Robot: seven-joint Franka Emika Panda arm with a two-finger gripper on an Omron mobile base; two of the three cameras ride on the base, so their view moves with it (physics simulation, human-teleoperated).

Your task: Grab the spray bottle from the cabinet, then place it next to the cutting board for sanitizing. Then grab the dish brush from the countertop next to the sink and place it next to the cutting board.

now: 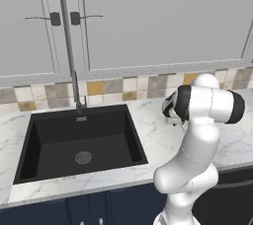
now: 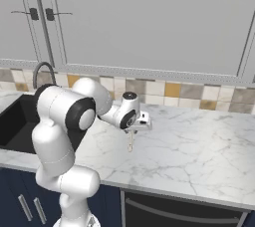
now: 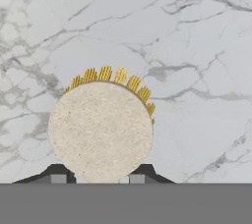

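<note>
Hand view: the dish brush [image 3: 100, 128] sits between the two dark fingertips of the tool [image 3: 97, 179], above the marble tabletop [image 3: 197, 46].

The brush's round cream head faces the camera with yellow bristles fanning out along its far edge, and the fingertips [image 3: 58, 178] stand on either side of it, narrowly parted and closed on the brush. In the right base view the tool [image 2: 131, 130] hangs above the white tabletop [image 2: 199, 146] to the right of the black sink [image 2: 15, 121], and the brush [image 2: 130, 141] hangs down from it, thin handle upright, its lower end close to the marble; I cannot tell if it touches. In the left base view the sink [image 1: 81, 145] lies to the left with its tall steel faucet [image 1: 69, 46] behind, and the arm partly hides the tool.
</note>
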